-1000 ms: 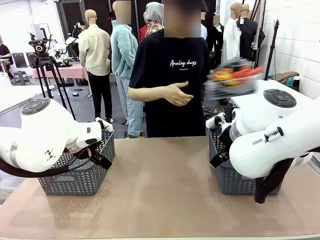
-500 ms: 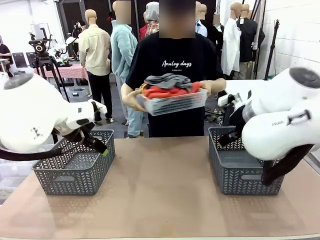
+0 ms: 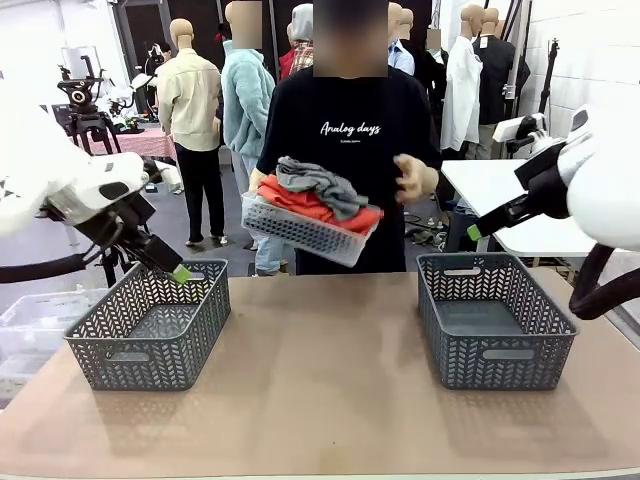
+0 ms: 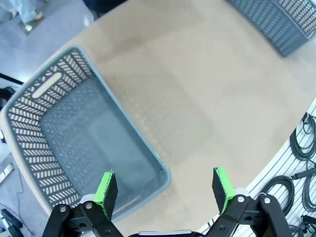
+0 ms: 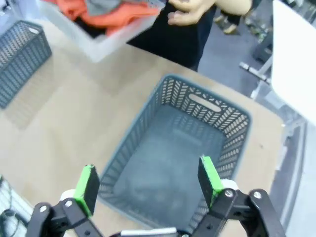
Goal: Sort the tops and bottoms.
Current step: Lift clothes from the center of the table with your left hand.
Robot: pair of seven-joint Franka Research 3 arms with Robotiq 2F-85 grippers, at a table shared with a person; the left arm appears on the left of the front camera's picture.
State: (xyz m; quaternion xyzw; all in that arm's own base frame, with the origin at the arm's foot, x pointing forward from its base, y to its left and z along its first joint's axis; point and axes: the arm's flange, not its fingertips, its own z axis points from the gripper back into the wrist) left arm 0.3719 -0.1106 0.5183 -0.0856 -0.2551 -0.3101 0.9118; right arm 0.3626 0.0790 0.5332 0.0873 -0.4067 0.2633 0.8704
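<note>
person at the far side holds a tilted white basket (image 3: 300, 232) up over the table (image 3: 320, 400) edge, orange t-shirt (image 3: 300, 203) and a grey top (image 3: 320, 180) heaped in it (anything underneath is hidden). left gripper (image 4: 164, 185) spread wide, gripping nothing, above the left grey basket (image 3: 150, 350); right gripper (image 5: 148, 180) likewise spread and bare, raised over the right grey basket (image 3: 490, 352).

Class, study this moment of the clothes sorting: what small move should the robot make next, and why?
Probably wait, with the left claw and right claw raised and open. The orange garment and grey garment lie in the tilted white basket that the person holds above the table, not yet set down.
</note>
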